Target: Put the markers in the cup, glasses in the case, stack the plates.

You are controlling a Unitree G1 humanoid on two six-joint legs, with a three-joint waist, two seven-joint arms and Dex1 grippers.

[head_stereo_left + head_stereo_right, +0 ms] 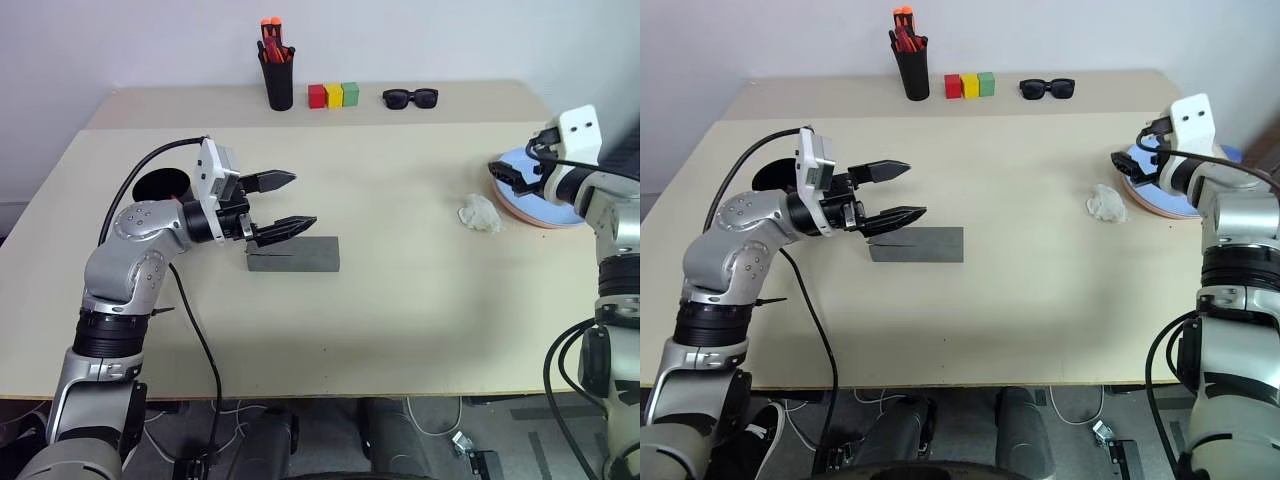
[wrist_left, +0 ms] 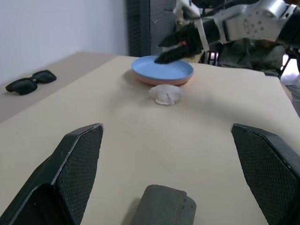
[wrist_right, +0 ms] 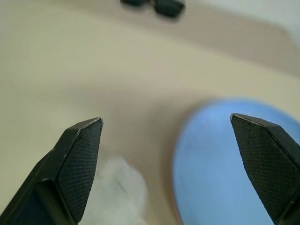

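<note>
- My left pincer (image 1: pixel 284 204) sits left of centre in the head views, pointing toward the right of the frame, fingers spread wide, holding nothing.
- The grey case (image 1: pixel 293 254) lies closed on the surface (image 1: pixel 400 320), just below and beside my left fingertips; I cannot tell whether the lower finger touches it. In the left wrist view its rounded end (image 2: pixel 161 206) shows between the two fingers.
- My right pincer (image 1: pixel 512 176) is at the right edge of the frame, over the near rim of the plates. The right wrist view shows its fingers (image 3: pixel 79 154) wide apart with nothing between them.
- The plates (image 1: pixel 545 205) are stacked at the right side of the surface: light blue plate (image 2: pixel 162 68) on top, salmon pink plate (image 2: pixel 157 81) under it with only its rim showing.
- A small crumpled white lump (image 1: pixel 480 213) lies just left of the plates, apart from them.
- The black cup (image 1: pixel 160 186) shows behind my left wrist at the left of the frame, largely hidden; I cannot see its contents.
- Along the top of the frame: a tall black holder with orange-tipped markers (image 1: pixel 277 70), three blocks (red, yellow, green) (image 1: pixel 333 95) in a row, and black sunglasses (image 1: pixel 410 97) to their right.
</note>
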